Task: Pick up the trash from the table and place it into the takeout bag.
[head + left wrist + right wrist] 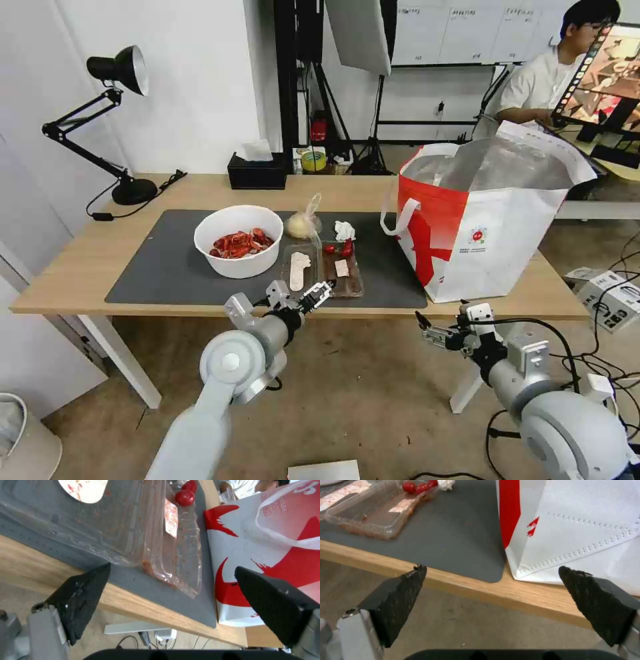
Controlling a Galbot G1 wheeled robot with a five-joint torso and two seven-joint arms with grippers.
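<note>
Your left pincer (325,291) hovers spread at the tray (323,268); right pincer (427,329) gapes in front of the bench (80,267) edge.

I see a light wood table (80,280), matt grey mat (167,267), glossy clear plastic tray (133,530), shiny foil-lined takeout bag (493,247).

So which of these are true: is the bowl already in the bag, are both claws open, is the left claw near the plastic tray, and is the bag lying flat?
1. The white round bowl of red crayfish shells is inside the bag. False: it sits on the dark grey mat.
2. Both the left gripper and right gripper are open. True.
3. The left gripper is at the clear hinged plastic tray. True.
4. The white-and-red takeout bag lies flat. False: it stands upright, open.
</note>
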